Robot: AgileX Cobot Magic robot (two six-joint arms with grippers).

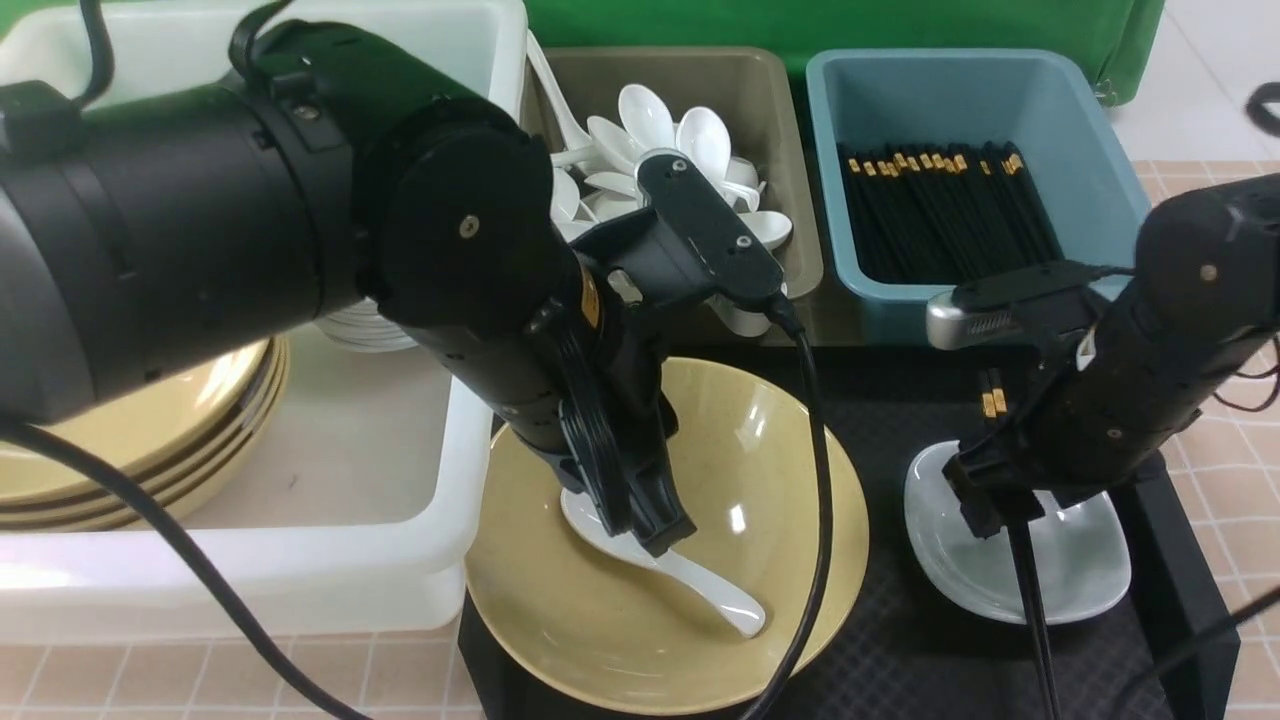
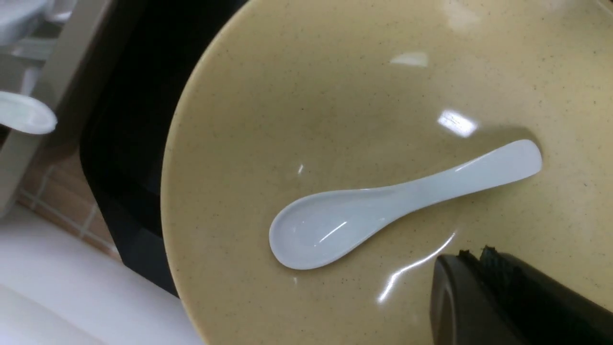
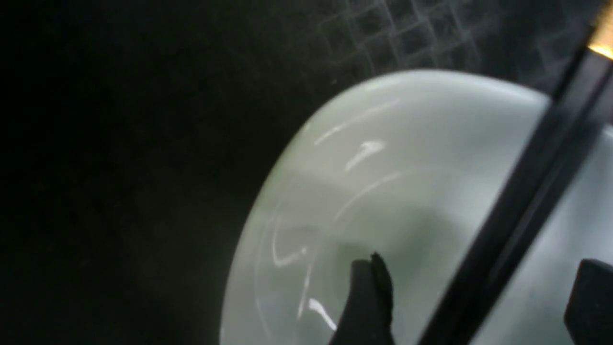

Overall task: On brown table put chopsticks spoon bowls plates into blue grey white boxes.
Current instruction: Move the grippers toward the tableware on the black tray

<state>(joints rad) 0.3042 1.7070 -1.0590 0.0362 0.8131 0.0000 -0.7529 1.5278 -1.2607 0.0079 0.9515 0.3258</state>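
Note:
A white spoon (image 1: 690, 580) lies in a yellow bowl (image 1: 780, 480) on the black mat. In the left wrist view the spoon (image 2: 383, 201) lies bowl-up on the yellow bowl (image 2: 335, 96). My left gripper (image 1: 660, 535) hangs well above the spoon, and its jaws are together and empty in the left wrist view (image 2: 474, 254). Black chopsticks (image 1: 1030, 590) with gold ends lie across a small white dish (image 1: 1075, 570). My right gripper (image 1: 985, 505) is open low over that dish (image 3: 383, 167). The chopsticks (image 3: 527, 201) run between its fingers (image 3: 368, 287).
At the back stand a white box (image 1: 330, 560) with stacked yellow plates (image 1: 150, 420), a grey box (image 1: 770, 90) full of white spoons (image 1: 650, 125), and a blue box (image 1: 1100, 150) holding black chopsticks (image 1: 940, 210). The black mat (image 1: 900, 650) lies on the tiled table.

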